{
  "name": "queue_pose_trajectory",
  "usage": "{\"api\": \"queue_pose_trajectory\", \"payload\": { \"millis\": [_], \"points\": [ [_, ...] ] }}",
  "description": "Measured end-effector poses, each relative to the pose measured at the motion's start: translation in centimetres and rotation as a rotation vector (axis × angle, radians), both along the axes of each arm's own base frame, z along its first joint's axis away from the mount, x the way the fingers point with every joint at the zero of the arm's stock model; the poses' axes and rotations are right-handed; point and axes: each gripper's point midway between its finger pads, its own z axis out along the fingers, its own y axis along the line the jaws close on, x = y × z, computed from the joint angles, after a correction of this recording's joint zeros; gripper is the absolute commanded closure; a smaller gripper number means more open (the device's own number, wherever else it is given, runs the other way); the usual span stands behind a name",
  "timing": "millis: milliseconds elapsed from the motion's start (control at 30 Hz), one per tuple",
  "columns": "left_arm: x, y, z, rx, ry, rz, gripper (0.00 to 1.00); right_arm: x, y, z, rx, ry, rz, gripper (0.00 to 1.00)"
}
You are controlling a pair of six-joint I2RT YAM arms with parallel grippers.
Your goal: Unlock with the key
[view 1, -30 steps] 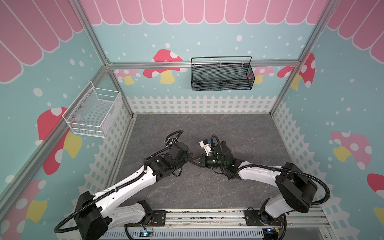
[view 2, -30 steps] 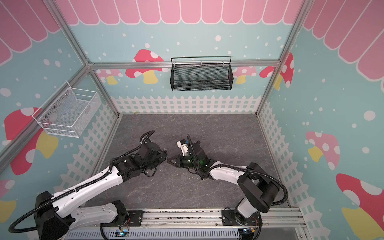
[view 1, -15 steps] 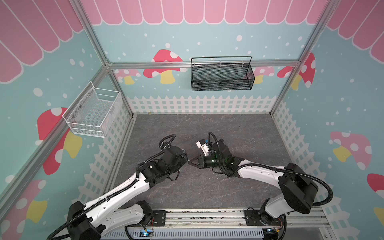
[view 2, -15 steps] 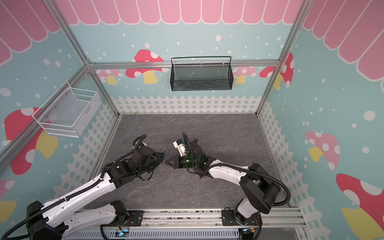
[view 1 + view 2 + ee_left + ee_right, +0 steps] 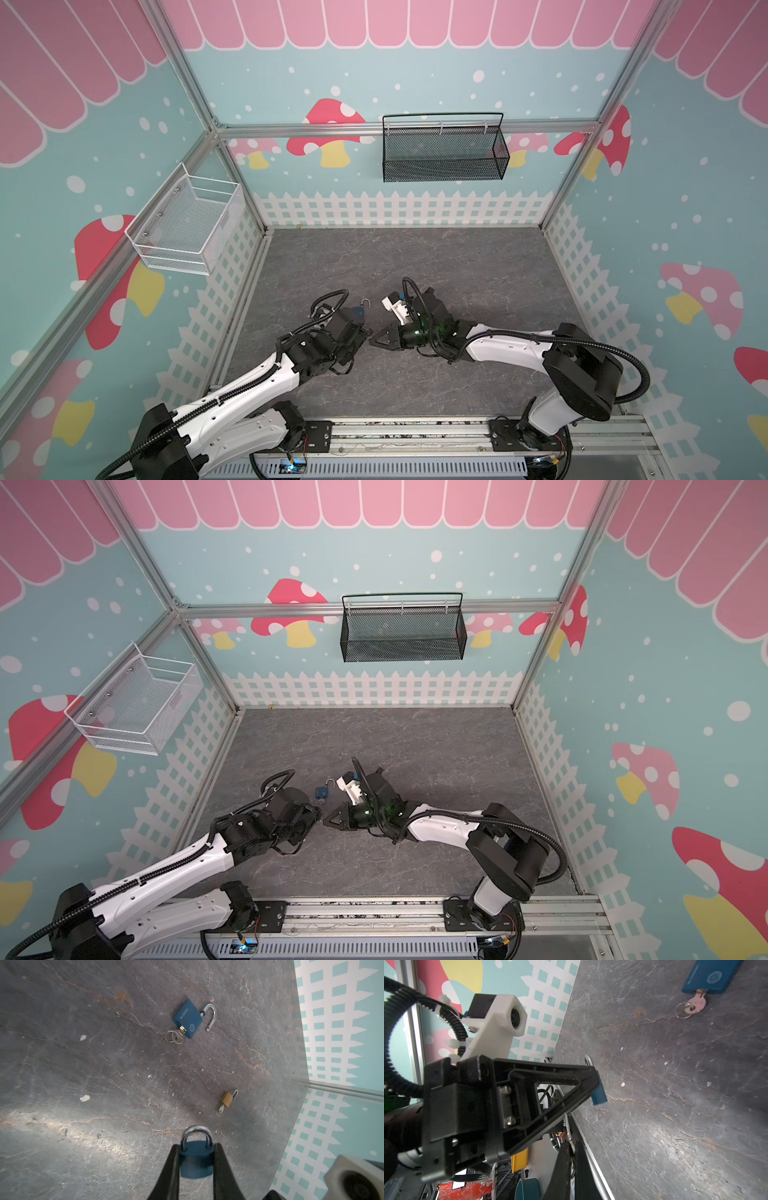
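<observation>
Off base of padlock [image 5: 600, 1095], just apart: key [image 5: 568, 1128], pinched in closed right gripper [image 5: 572, 1147]; padlock clamped in left gripper [image 5: 196, 1147]. For insertion along padlock's long axis.

Seen from my remote station: the one legible text is the white brand name "BLOSSOM" on the face of the open blue padlock [image 5: 188, 1019] lying on the counter [image 5: 83, 1064], next to a round white emblem too small to read.

Left gripper [image 5: 368, 337] holding small padlock [image 5: 195, 1161] and right gripper [image 5: 372, 341] holding key [image 5: 568, 1126] pull back to near side of open blue padlock [image 5: 358, 311], uncovering it.
</observation>
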Motion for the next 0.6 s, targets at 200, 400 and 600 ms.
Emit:
{"api": "queue_pose_trajectory", "payload": {
  "millis": [200,400,600],
  "points": [
    [-0.1,0.2,-0.3,-0.018,0.017,0.043,1.00,-0.6,-0.7,-2.7,-0.046,0.079,-0.015,1.00],
    [-0.1,0.3,-0.6,-0.022,0.031,0.061,1.00,-0.5,-0.4,-4.3,-0.062,0.118,-0.016,1.00],
    [-0.1,0.3,-0.6,-0.026,0.033,0.066,1.00,-0.2,0.5,-3.7,-0.028,0.111,0.002,1.00]
  ]
}}
